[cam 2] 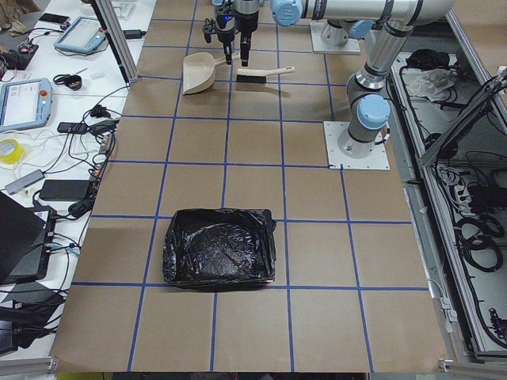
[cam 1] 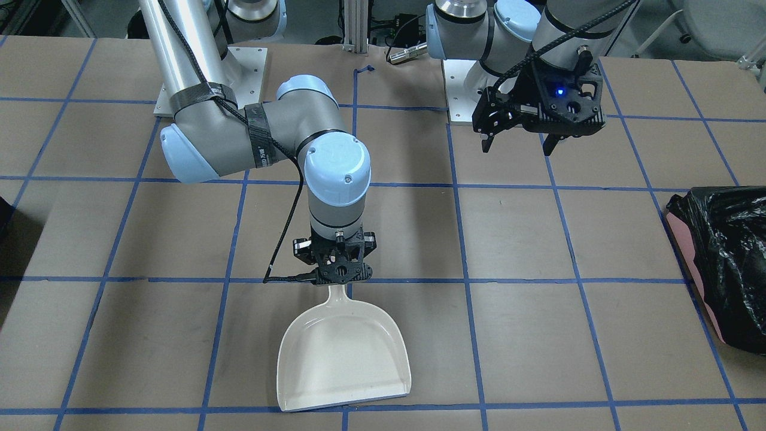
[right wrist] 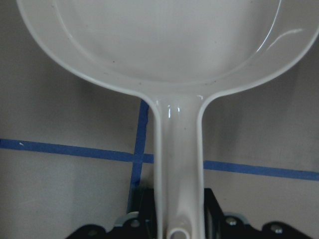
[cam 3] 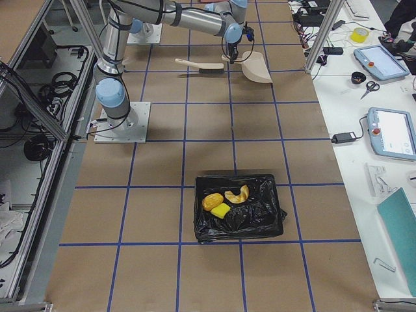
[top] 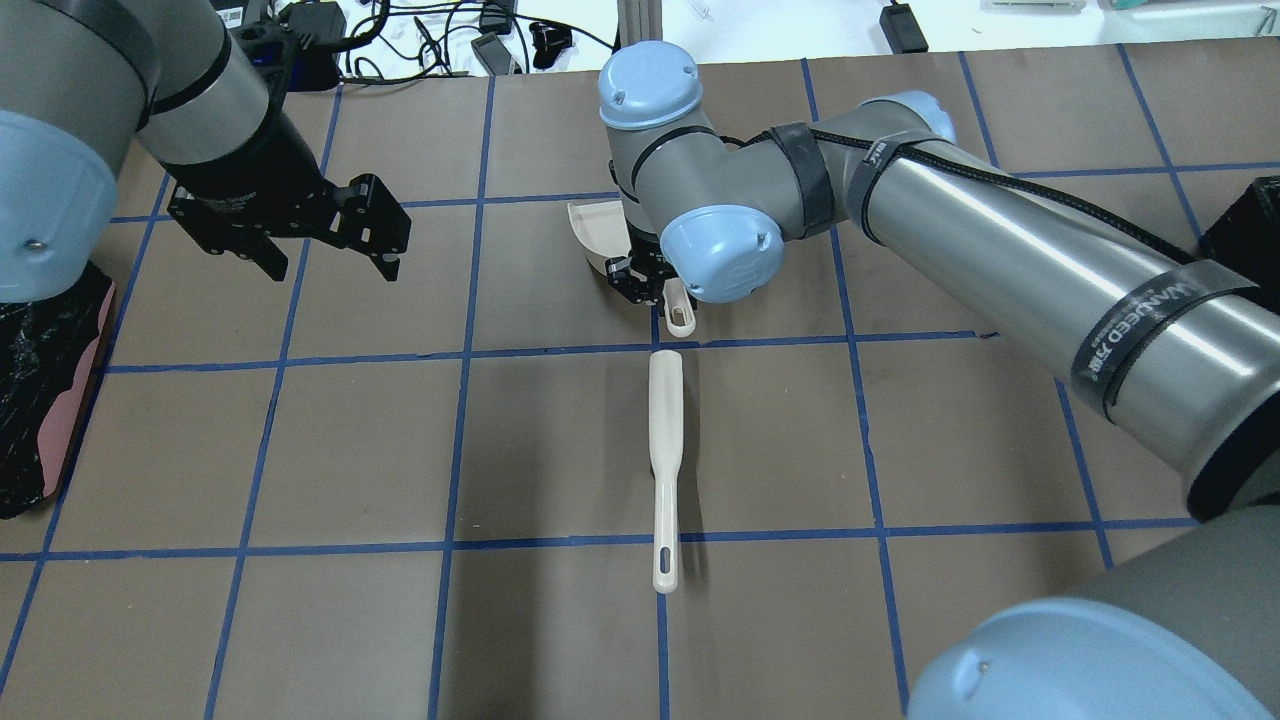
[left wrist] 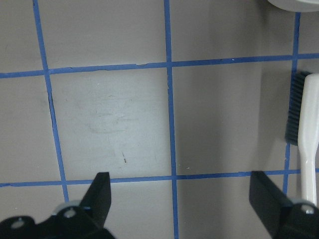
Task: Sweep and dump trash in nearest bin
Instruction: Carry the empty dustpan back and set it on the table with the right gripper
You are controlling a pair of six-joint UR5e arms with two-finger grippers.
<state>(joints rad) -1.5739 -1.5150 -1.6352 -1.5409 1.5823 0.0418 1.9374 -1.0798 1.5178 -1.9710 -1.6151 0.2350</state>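
Grip of the right gripper (cam 1: 335,270) on the handle (right wrist: 178,149) of the dustpan (cam 1: 344,353), with both fingers pressed against its sides, low over the table (cam 1: 538,239). Dustpan itself flat on the paper near the middle of the table, mouth toward the operators' edge, and nothing inside. Just behind it, toward the robot's edge, the brush (top: 665,440), lying free and touched by no finger. Farther out, the left gripper (top: 332,268), spread wide and holding nothing, up in the air over the left half of the table. As for the trash (cam 3: 224,198): already inside the black-lined bin (cam 3: 263,218) near the table's right end, lump, sponge and pale scrap together. A second bin (cam 2: 220,245) near the left end, with no trash visible in it. Judging from this, no sweeping or dumping left; rather the putting back of the tools in hand. Next, probably: to open the right fingers fully before any lift, then to rise straight up, so as not to drag or tip the dustpan; no load left to spill.
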